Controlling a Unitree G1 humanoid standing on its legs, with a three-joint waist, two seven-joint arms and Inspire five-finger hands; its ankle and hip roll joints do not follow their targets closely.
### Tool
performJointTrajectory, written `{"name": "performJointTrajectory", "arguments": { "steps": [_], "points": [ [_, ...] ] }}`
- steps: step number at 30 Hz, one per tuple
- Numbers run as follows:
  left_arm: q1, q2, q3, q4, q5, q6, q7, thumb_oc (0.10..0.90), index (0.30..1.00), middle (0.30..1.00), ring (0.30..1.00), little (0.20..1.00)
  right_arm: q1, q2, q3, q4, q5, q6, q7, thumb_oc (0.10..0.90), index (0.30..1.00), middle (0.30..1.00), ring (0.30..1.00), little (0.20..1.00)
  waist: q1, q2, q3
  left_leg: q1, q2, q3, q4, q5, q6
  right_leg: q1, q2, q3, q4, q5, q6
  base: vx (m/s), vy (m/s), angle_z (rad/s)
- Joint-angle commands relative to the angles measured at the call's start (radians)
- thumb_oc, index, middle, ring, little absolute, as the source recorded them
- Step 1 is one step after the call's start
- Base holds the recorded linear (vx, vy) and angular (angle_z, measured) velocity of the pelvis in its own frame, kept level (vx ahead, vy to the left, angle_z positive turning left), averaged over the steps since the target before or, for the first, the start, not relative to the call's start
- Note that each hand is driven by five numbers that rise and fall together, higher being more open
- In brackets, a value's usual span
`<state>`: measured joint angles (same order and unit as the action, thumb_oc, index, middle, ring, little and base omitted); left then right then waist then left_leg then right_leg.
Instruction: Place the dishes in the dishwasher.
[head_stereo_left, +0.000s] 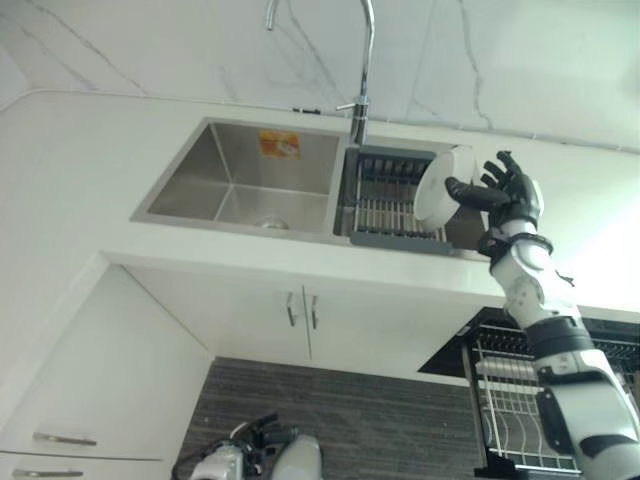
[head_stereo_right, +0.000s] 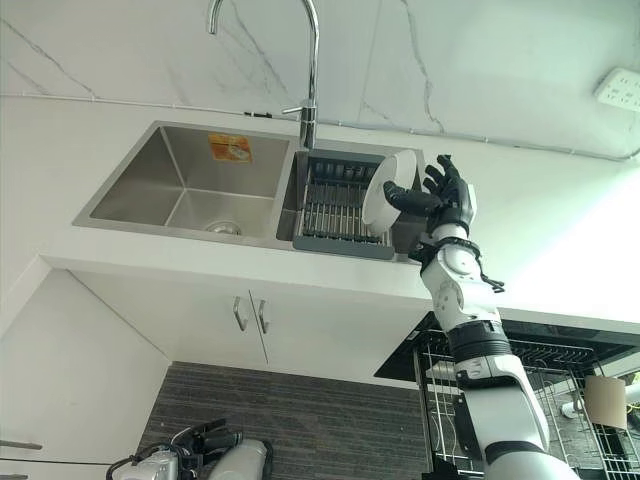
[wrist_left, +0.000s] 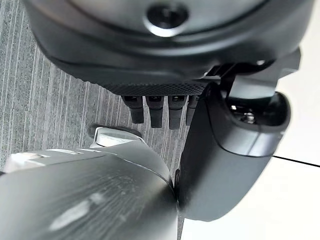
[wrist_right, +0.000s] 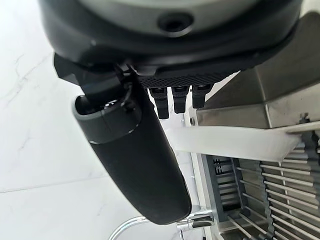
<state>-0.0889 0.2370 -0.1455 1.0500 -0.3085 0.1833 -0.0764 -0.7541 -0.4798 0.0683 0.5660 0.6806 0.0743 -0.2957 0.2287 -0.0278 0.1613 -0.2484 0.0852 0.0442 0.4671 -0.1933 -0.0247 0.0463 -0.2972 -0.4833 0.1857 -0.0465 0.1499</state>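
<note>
Plate (head_stereo_left: 436, 187), white, standing on edge in the dish rack (head_stereo_left: 385, 200) inside the right basin of the sink (head_stereo_left: 235, 178), centre-right of the frame, to the right of the faucet (head_stereo_left: 362, 70). Right hand (head_stereo_left: 508, 190) up against it, thumb across the front face, fingers spread behind the rim, but not pinching it. Dishwasher rack (head_stereo_left: 515, 400) pulled out at lower right. Left hand (wrist_left: 155, 107) down low over grey floor, fingers straight, holding nothing.

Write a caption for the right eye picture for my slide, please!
Right hand touches white plate standing in sink rack.
</note>
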Motion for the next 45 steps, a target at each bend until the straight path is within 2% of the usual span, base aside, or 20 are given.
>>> {"name": "performJointTrajectory", "arguments": {
  "steps": [1, 14, 20, 32, 45],
  "points": [
    [0.119, 0.031, -0.151, 0.099, 0.040, 0.044, -0.004, 0.800, 0.900, 0.900, 0.900, 0.900, -0.143, -0.102, 0.017, -0.014, 0.027, -0.071, 0.017, 0.800, 0.900, 0.900, 0.900, 0.900, 0.036, 0.003, -0.056, 0.088, 0.080, 0.005, -0.167, 0.048, -0.101, 0.036, -0.041, 0.040, 0.114, -0.126, 0.061, 0.00, 0.000, 0.00],
    [0.117, 0.037, -0.162, 0.106, 0.043, 0.047, -0.015, 0.800, 0.900, 0.900, 0.900, 0.900, -0.186, -0.117, 0.046, 0.070, 0.061, -0.039, 0.035, 0.800, 0.900, 0.900, 0.900, 0.900, 0.050, -0.003, -0.058, 0.090, 0.078, -0.003, -0.167, 0.049, -0.103, 0.044, -0.042, 0.032, 0.114, -0.125, 0.063, 0.00, 0.002, 0.03],
    [0.113, 0.042, -0.170, 0.105, 0.033, 0.053, -0.016, 0.800, 0.900, 0.900, 0.900, 0.900, -0.229, -0.124, 0.062, 0.137, 0.109, 0.001, 0.042, 0.800, 0.900, 0.900, 0.900, 0.900, 0.056, -0.008, -0.059, 0.093, 0.078, -0.004, -0.167, 0.049, -0.104, 0.047, -0.041, 0.032, 0.114, -0.126, 0.062, 0.00, 0.001, 0.01],
    [0.104, 0.046, -0.187, 0.113, 0.023, 0.061, -0.012, 0.800, 0.900, 0.900, 0.900, 0.900, -0.298, -0.138, 0.095, 0.222, 0.143, 0.011, 0.012, 0.800, 0.900, 0.900, 0.900, 0.900, 0.068, -0.012, -0.058, 0.096, 0.070, -0.014, -0.167, 0.049, -0.103, 0.053, -0.043, 0.027, 0.114, -0.122, 0.064, 0.00, -0.001, 0.00],
    [0.106, 0.048, -0.197, 0.117, 0.014, 0.075, -0.009, 0.800, 0.900, 0.900, 0.900, 0.900, -0.388, -0.150, 0.137, 0.317, 0.214, 0.068, 0.010, 0.800, 0.900, 0.900, 0.900, 0.900, 0.083, -0.019, -0.061, 0.095, 0.067, -0.021, -0.167, 0.051, -0.105, 0.058, -0.043, 0.023, 0.114, -0.123, 0.062, 0.01, 0.002, 0.00]
  ]
}}
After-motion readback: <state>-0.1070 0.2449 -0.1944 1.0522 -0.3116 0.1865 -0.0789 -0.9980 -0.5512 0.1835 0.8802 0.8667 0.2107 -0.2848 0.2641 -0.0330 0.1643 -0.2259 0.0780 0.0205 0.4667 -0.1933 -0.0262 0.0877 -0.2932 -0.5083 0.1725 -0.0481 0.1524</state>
